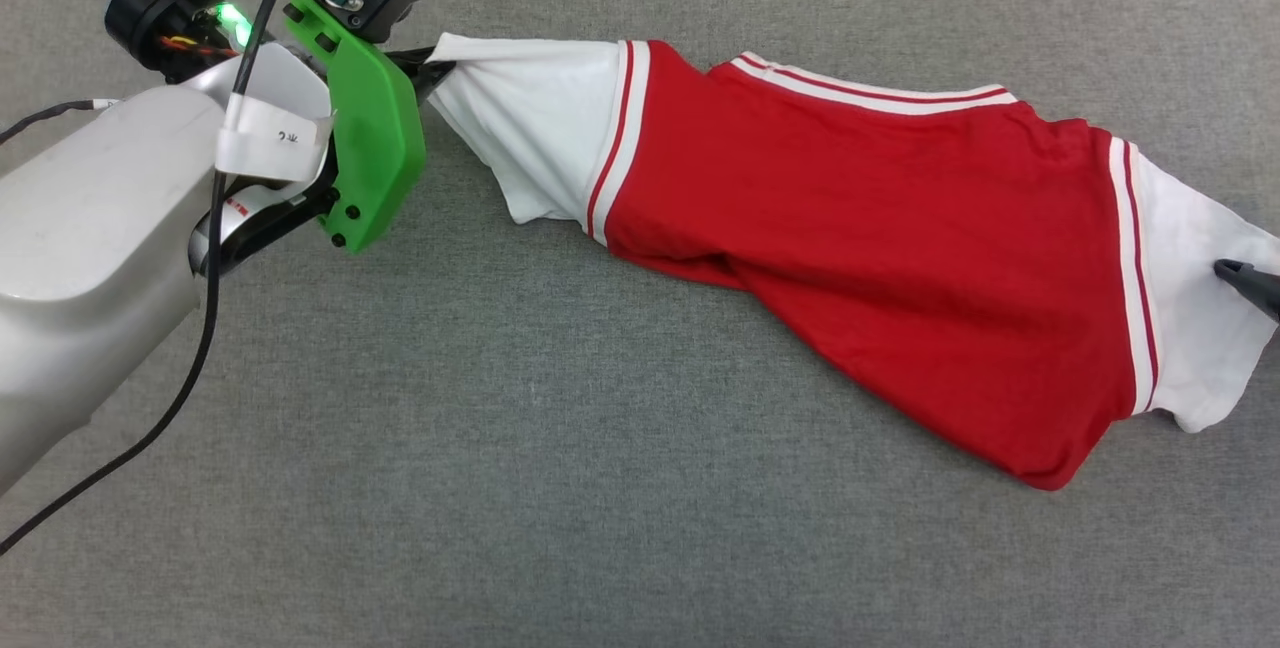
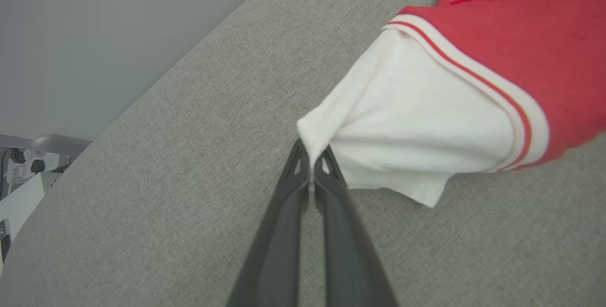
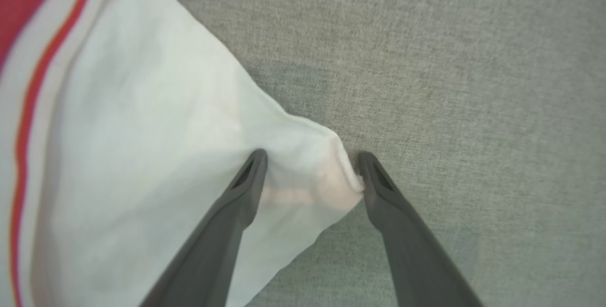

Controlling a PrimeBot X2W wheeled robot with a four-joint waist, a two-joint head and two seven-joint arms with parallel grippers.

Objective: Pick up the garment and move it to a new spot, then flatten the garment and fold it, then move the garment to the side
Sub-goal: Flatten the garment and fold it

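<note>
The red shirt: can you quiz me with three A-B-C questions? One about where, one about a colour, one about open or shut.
1. Where does the left end effector pinch the garment? A the collar; B the tip of a white sleeve; C the red hem.
2. What colour is the surface under it? A blue; B brown; C grey.
3. How do the right end effector's jaws stand? A open, astride the other sleeve's corner; B shut on it; C shut on nothing.
Answers: 1 B, the jaws meet on the sleeve's tip in the left wrist view. 2 C, grey fabric lies all around. 3 A, white cloth shows in the gap between them.
</note>
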